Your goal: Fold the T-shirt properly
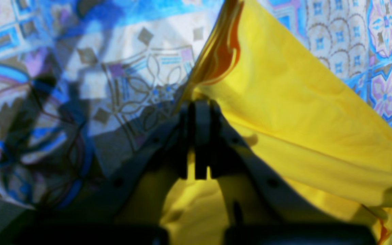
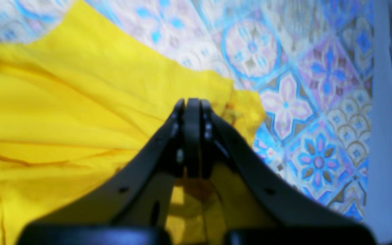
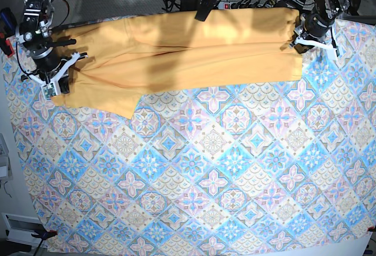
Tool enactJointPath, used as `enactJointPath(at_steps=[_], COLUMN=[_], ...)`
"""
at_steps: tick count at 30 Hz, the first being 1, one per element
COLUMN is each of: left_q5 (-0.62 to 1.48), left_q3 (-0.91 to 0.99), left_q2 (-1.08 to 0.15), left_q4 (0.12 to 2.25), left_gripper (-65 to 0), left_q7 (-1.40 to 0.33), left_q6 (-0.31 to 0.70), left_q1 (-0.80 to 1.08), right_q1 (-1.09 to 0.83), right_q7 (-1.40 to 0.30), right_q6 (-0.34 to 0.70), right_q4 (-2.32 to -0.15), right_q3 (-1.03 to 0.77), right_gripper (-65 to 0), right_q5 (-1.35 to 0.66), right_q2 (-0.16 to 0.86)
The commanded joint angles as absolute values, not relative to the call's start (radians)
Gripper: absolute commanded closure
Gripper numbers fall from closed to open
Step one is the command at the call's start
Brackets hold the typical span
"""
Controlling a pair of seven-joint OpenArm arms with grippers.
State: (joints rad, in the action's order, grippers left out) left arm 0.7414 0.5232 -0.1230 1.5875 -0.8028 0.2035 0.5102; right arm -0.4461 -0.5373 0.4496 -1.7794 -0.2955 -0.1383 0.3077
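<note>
Stretching across the far part of the desk [image 3: 194, 209], the T-shirt [image 3: 194, 56] lies on the blue-and-pink patterned tablecloth [image 3: 223, 168] as a long band running from one arm to the other. Its near edge dips lower toward the base view's left side, where a flap hangs down over the pattern.

The left end effector [image 1: 201, 103] sits at the base view's right end of the shirt [image 3: 306, 33]. In the left wrist view its two dark fingers [image 1: 182, 143] are pressed together on a gathered edge of yellow cloth, which fans out from the tips in bunched folds and spreads off to the right above the tablecloth.

The right end effector [image 2: 192, 102] is at the opposite end [image 3: 59, 83]. In the right wrist view its fingers [image 2: 177, 136] are also closed tight, pinching the shirt's edge near a small crumpled corner. Most of the cloth spreads to the left of it in shallow creases, and patterned tablecloth shows to the right.
</note>
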Motion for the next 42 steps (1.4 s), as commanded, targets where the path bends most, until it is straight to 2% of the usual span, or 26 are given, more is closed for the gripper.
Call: enactJointPath(at_steps=[1, 8, 15, 19, 21, 25, 34, 37, 42], left_q5=[0.75, 0.75, 0.75, 0.75, 0.75, 0.75, 0.748, 0.748, 0.748], left_q3=[0.529, 0.53, 0.527, 0.527, 0.529, 0.529, 0.529, 0.529, 0.529], left_q2=[-0.133, -0.133, -0.133, -0.133, -0.133, -0.134, -0.134, -0.134, -0.134], left_q4=[1.601, 1.601, 1.601, 1.601, 1.601, 1.601, 1.6, 1.589, 1.587], left_gripper=[0.0, 0.0, 0.0, 0.0, 0.0, 0.0, 0.0, 0.0, 0.0], left_q7=[-0.788, -0.788, -0.788, -0.788, -0.788, -0.788, -0.788, -0.788, -0.788], left_q6=[0.206, 0.206, 0.206, 0.206, 0.206, 0.206, 0.206, 0.206, 0.206], left_q1=[0.513, 0.513, 0.513, 0.513, 0.513, 0.513, 0.493, 0.487, 0.486], right_q1=[-0.46, -0.461, -0.367, -0.285, -0.251, -0.213, -0.222, -0.222, -0.222], right_q7=[-0.532, -0.529, -0.529, -0.535, -0.535, -0.532, -0.53, -0.53, -0.535], right_q6=[0.443, 0.443, 0.44, 0.44, 0.44, 0.44, 0.443, 0.443, 0.443], right_q4=[-1.788, -1.787, -1.747, -1.655, -1.607, -1.52, -1.481, -1.477, -1.478], right_q3=[-0.308, -0.3, -0.351, -0.36, -0.363, -0.361, -0.306, -0.275, -0.275], right_gripper=[-0.7, -2.7, -19.9, -26.4, -27.6, -27.6, -27.1, -21.3, -4.1], right_q5=[-0.139, -0.136, -0.137, -0.137, -0.137, -0.137, -0.137, -0.137, -0.137], right_q2=[0.325, 0.325, 0.243, 0.24, 0.24, 0.24, 0.24, 0.242, 0.242])
